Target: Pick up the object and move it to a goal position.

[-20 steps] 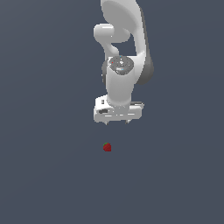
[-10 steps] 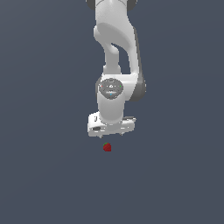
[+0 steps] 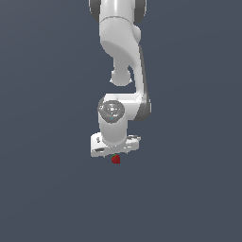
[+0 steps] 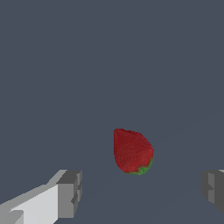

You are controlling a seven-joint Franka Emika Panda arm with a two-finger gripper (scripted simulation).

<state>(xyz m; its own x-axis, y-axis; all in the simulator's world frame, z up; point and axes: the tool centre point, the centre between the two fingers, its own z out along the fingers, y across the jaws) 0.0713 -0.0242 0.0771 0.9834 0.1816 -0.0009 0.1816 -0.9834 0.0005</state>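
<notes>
The object is a tiny dark-red strawberry-like item lying on the flat grey surface; its small green top shows in the wrist view, where the object lies apart from both fingers. My white gripper hangs right over it in the exterior view, its hand partly covering the berry's upper edge. In the wrist view my gripper is open, its two grey fingertips spread wide with the berry in line with the gap and beyond the tips. Nothing is held.
Only the plain dark grey floor surrounds the berry. The white arm rises above the hand in the exterior view.
The arm has come down steadily toward the berry: a second ago the hand was well above it, now it sits just over it. The berry has not moved.
</notes>
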